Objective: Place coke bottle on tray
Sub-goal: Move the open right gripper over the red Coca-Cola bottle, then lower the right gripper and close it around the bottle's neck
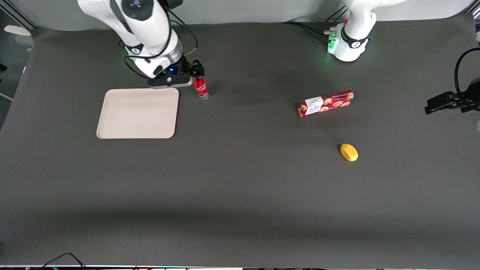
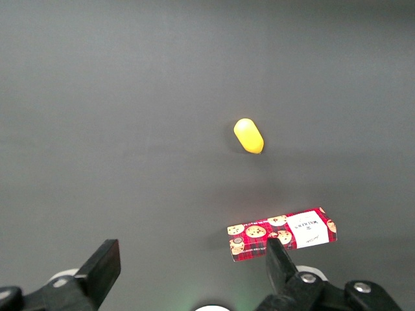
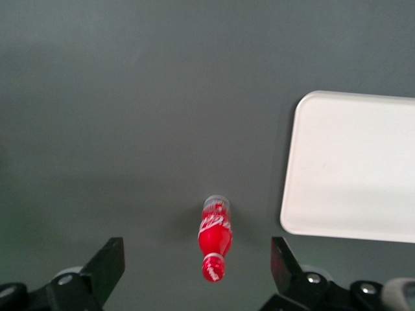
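Here's what we counted on the table:

coke bottle (image 1: pixel 201 88): just one, small and red, standing upright when we looked
tray (image 1: pixel 138 113): one, cream-coloured, sat just beside that bottle
cookie box (image 1: pixel 326 102): one, red, we spotted it toward the parked arm's end
yellow lump (image 1: pixel 349 152): one, nearer the front camera than the box, we couldn't tell what it was
grippers (image 1: pixel 195 72): we saw two, one high above the bottle with its fingers spread wide
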`<act>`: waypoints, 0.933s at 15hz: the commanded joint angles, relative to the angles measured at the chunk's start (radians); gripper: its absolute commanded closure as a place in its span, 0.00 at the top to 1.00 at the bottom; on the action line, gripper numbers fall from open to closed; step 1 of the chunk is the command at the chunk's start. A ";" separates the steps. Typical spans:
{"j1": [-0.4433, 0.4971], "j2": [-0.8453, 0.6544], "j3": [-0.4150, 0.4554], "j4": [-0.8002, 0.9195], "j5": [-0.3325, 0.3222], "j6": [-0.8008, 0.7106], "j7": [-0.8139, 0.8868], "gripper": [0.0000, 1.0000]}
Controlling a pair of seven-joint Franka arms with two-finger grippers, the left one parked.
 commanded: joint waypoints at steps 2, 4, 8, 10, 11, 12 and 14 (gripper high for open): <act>-0.004 -0.170 0.115 -0.272 0.110 0.179 -0.015 1.00; -0.002 -0.202 0.161 -0.341 0.138 0.220 -0.017 1.00; 0.018 -0.222 0.215 -0.445 0.185 0.323 -0.017 1.00; 0.019 -0.221 0.220 -0.461 0.185 0.351 -0.017 1.00; 0.019 -0.218 0.221 -0.461 0.188 0.356 -0.017 1.00; 0.018 -0.212 0.227 -0.467 0.191 0.366 -0.017 1.00; 0.018 -0.203 0.252 -0.487 0.219 0.399 -0.020 1.00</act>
